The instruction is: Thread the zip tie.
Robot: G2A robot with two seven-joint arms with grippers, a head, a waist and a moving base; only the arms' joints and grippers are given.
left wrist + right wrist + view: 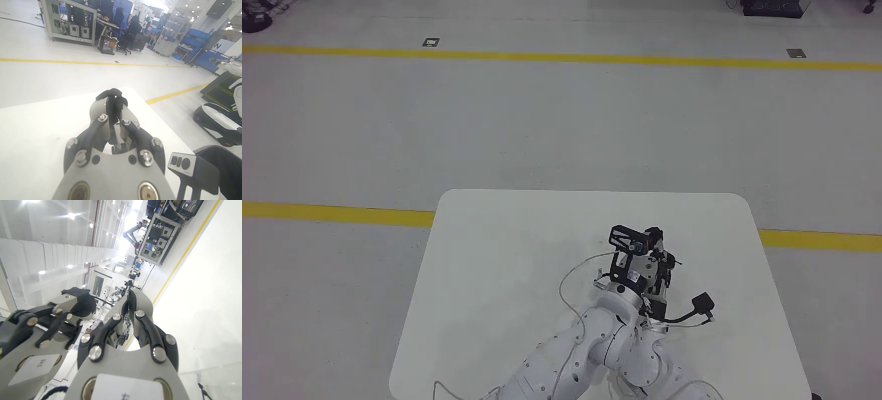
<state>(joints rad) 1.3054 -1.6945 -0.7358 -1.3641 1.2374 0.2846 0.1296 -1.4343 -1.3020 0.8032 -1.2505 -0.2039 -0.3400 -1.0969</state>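
White table (502,230): left gripper (113,98) and right gripper (130,289) both pinched closed, midway toward its right edge.
A dark strand, seemingly the zip tie (582,265), runs between them; likely light, springy and slick, so grip near its tail.

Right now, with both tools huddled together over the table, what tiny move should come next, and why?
Probably a slow nudge of the right tool toward the left tool. Both look shut and sit close together above the table, with a thin dark strand, perhaps the zip tie, between them. Whether it is threaded is too fine to tell, so go gently.
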